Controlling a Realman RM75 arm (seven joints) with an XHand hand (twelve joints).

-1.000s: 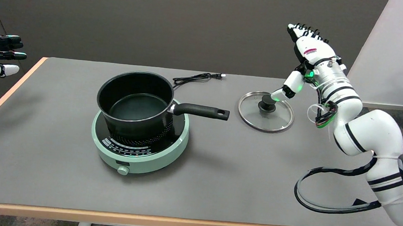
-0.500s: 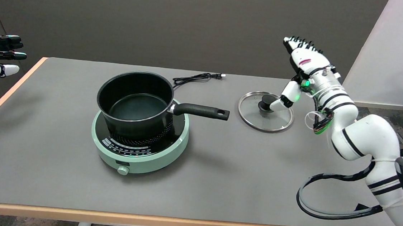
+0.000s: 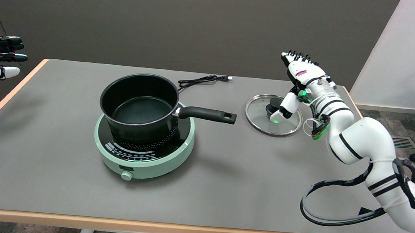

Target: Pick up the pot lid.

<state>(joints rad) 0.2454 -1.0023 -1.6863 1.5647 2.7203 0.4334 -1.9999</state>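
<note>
Head view: the robot hand (image 3: 299, 77), fingers spread and holding nothing, hovers just right of the pot lid (image 3: 273, 115) knob (image 3: 274, 104), near the surface (image 3: 225, 177) far right corner.

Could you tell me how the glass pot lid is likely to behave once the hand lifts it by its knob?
The pot lid looks like glass in a metal rim, so probably rigid, fairly heavy for its size, and breakable if dropped. Its only hold is the small black knob, so it may swing or tilt beneath the right hand. Pushed instead, it would likely slide flat across the table.
</note>
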